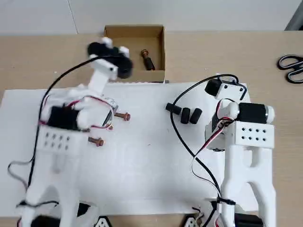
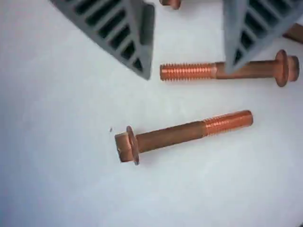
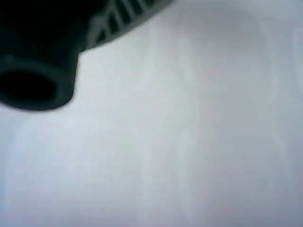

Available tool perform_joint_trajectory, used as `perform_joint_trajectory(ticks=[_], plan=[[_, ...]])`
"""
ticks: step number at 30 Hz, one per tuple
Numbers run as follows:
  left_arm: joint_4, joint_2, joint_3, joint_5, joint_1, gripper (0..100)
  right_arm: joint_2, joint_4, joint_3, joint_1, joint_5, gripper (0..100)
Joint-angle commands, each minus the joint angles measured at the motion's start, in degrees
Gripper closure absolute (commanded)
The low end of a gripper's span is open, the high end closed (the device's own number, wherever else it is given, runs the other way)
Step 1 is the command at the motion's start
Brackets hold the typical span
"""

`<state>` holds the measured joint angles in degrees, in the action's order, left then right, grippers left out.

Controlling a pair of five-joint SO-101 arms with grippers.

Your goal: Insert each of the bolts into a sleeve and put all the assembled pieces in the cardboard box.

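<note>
My left gripper (image 2: 188, 66) hangs open just above the white mat, its grey fingers (image 2: 128, 33) either side of a copper bolt (image 2: 227, 71). A second bolt (image 2: 184, 132) lies loose beside it. From above, two bolts (image 1: 122, 116) (image 1: 96, 141) show beside the left arm. Three black sleeves (image 1: 185, 115) lie mid-mat. My right gripper (image 3: 66, 52) is shut on a black sleeve (image 3: 33, 87), held off the mat with its hole facing the camera. The cardboard box (image 1: 135, 32) at the back holds one assembled piece (image 1: 147, 59).
The white mat (image 1: 151, 165) covers most of the wooden table. Scissors (image 1: 291, 67) lie at the far right edge. Black cables (image 1: 182, 127) trail from both arms across the mat. Two more bolt ends (image 2: 170, 3) (image 2: 296, 33) poke in at the left wrist view's border.
</note>
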<state>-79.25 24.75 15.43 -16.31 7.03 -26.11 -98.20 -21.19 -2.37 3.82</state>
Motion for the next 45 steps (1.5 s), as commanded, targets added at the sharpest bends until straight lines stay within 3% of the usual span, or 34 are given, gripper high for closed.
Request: perform_joint_trajectory(ticks=[1,11,18,39,45], plan=[[0.44,-5.01,-4.18,-8.62,0.26,90,-1.45,-0.04,0.18,-0.57,-0.53,99.5],[0.35,-18.37,-10.33,-42.02,0.18,90,-1.36,0.04,-1.67,-0.57,-0.53,99.5],[0.44,-25.32,-10.86,-54.24,0.26,89,-1.89,1.1,-6.42,-0.66,2.46,99.5],[16.18,-41.05,-10.95,-60.04,0.09,86,-1.71,1.1,-6.15,-0.57,4.75,99.5],[17.32,-44.04,-11.82,-60.04,0.35,86,-1.45,1.19,-6.15,-0.57,4.84,99.5]])
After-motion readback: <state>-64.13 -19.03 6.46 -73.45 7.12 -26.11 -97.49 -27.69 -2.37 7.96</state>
